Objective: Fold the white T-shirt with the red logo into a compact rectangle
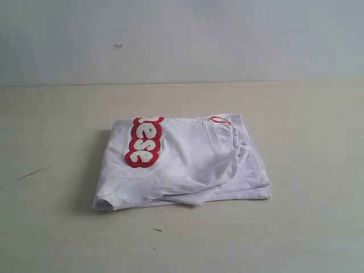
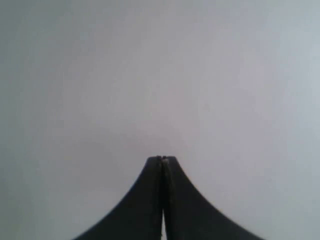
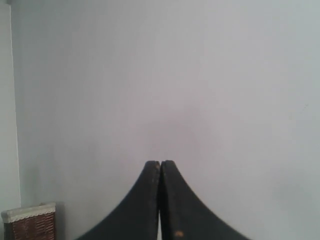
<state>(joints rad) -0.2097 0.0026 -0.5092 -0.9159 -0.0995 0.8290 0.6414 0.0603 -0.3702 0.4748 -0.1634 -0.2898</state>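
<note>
The white T-shirt with the red logo point(image 1: 187, 162) lies folded into a rough rectangle in the middle of the table. Its red-outlined fuzzy lettering point(image 1: 144, 141) shows on the top left, and the orange neck tag point(image 1: 220, 120) at the far right edge. A loose sleeve bulges out along the near edge. No arm or gripper shows in the exterior view. My left gripper point(image 2: 162, 158) is shut on nothing and faces a blank pale wall. My right gripper point(image 3: 160, 162) is also shut and empty, facing the same kind of wall.
The beige table point(image 1: 307, 227) runs back to a pale wall point(image 1: 227, 40). A small dark mark point(image 1: 157, 230) sits near the shirt's front edge. A wicker basket point(image 3: 30, 222) stands low against the wall in the right wrist view.
</note>
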